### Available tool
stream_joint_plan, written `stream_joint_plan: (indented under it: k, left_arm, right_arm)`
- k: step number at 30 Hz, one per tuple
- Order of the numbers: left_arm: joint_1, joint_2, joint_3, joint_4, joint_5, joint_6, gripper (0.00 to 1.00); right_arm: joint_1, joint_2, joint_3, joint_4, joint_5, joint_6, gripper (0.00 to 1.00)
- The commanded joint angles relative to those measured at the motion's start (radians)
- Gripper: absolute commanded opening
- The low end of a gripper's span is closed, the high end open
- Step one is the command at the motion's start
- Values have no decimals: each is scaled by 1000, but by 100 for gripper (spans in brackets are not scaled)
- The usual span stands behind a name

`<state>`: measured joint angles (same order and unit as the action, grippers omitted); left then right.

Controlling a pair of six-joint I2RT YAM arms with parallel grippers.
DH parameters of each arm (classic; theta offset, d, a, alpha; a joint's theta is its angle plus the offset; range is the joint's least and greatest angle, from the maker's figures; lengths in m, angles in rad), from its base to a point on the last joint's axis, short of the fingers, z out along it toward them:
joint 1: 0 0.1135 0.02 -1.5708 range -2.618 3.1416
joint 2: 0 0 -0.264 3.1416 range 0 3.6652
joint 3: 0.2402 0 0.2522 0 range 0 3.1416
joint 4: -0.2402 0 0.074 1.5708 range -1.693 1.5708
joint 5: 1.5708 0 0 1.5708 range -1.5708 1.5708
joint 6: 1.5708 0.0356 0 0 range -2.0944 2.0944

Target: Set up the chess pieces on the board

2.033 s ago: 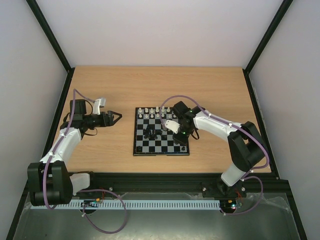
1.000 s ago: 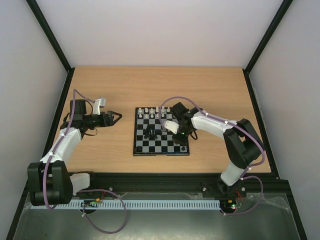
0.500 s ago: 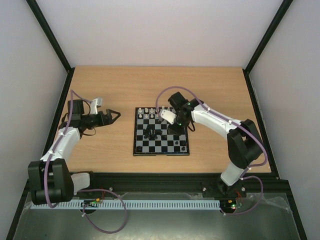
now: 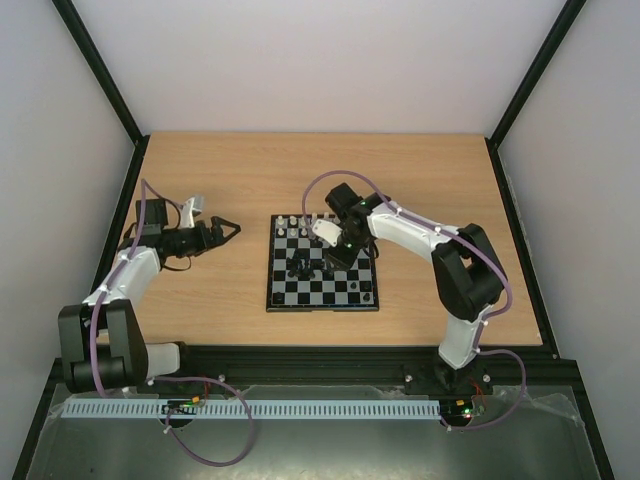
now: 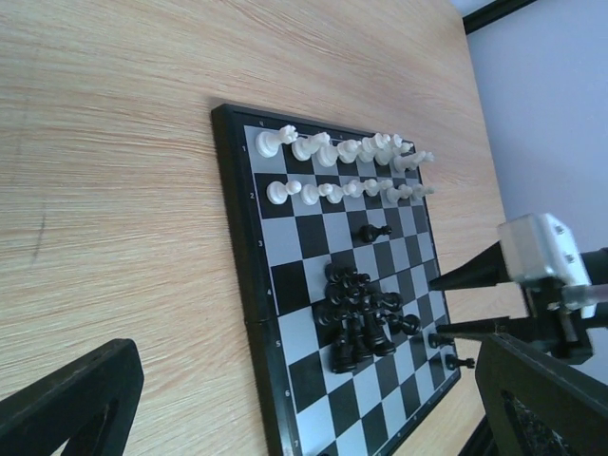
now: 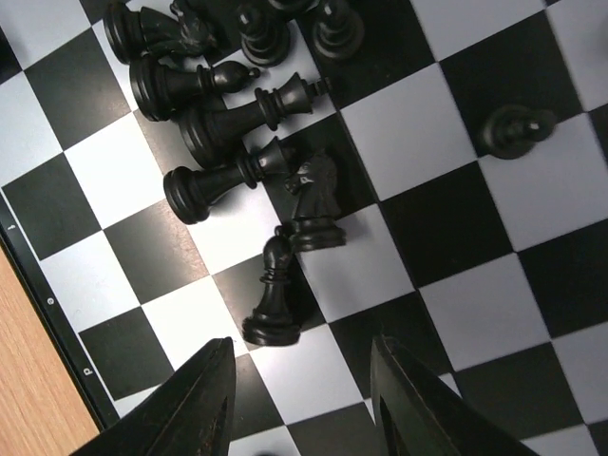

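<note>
The board (image 4: 290, 300) lies mid-table. White chess pieces (image 5: 342, 152) stand in two rows along its far side. Black chess pieces (image 5: 361, 318) lie heaped in the middle, with three single black ones standing apart nearer the edges. My right gripper (image 6: 302, 347) hangs open over the board next to the heap, nothing between its fingers. Just ahead of it lie a black bishop (image 6: 273, 304) and a black knight (image 6: 313, 204). My left gripper (image 4: 228, 232) is wide open and empty over bare wood left of the board. Its fingers (image 5: 81, 399) frame the board in the left wrist view.
A lone black pawn (image 6: 513, 128) stands on a dark square to the right of the heap. Two more black pieces (image 5: 446, 350) lie close to the right gripper's fingers (image 5: 465, 275). Black frame rails (image 4: 130, 200) border the wooden table.
The right arm swung from the board's right side toward its middle, and its jaws opened. The left gripper stayed wide open and drew back slightly to the left.
</note>
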<state>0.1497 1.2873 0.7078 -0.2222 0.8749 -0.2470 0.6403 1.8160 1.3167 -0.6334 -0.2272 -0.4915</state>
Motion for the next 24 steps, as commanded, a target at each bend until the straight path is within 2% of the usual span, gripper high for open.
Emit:
stream_joint_plan:
  k: [1, 4, 9, 16, 24]
  left_arm:
    - [-3, 13, 39, -23, 44, -55, 99]
    - [-12, 25, 54, -59, -25, -46, 99]
    - [-36, 26, 75, -132, -90, 53, 99]
    - [-48, -12, 45, -118, -151, 44, 99]
    - [-64, -1, 67, -147, -228, 49, 99]
  right_arm:
    - [34, 28, 18, -47, 21, 0, 41]
    - [46, 41, 10, -37, 50, 11, 41]
    - [64, 66, 2, -24, 81, 22, 40]
    - [82, 85, -28, 7, 135, 34, 38]
    - [85, 87, -44, 11, 150, 34, 25]
